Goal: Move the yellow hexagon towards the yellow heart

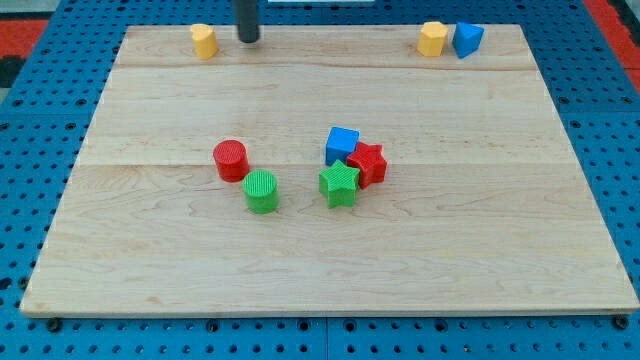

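A yellow heart [204, 41] sits near the board's top edge at the view's left. A yellow hexagon [432, 38] sits near the top edge at the view's right, touching a blue triangular block [467, 39] on its right. My tip [248, 40] rests on the board just right of the yellow heart, with a small gap between them. It is far to the left of the yellow hexagon. The rod rises out of the view's top.
A red cylinder [231, 160] and a green cylinder [262, 191] stand close together left of centre. A blue cube [342, 145], a red star [368, 164] and a green star [339, 185] cluster at centre. The wooden board [150, 260] lies on a blue pegboard.
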Action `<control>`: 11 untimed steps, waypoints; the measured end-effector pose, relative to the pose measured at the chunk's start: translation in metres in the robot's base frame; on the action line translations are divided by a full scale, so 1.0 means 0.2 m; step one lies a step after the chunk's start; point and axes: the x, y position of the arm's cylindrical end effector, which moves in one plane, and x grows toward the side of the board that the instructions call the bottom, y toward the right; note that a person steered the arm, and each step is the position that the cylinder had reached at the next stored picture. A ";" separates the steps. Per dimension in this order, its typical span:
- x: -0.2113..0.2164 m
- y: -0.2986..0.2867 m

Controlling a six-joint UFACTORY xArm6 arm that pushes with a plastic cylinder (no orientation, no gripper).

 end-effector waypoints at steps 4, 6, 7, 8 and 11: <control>0.45 2.02; -0.06 2.16; -0.02 1.81; -0.02 1.54; -0.02 0.65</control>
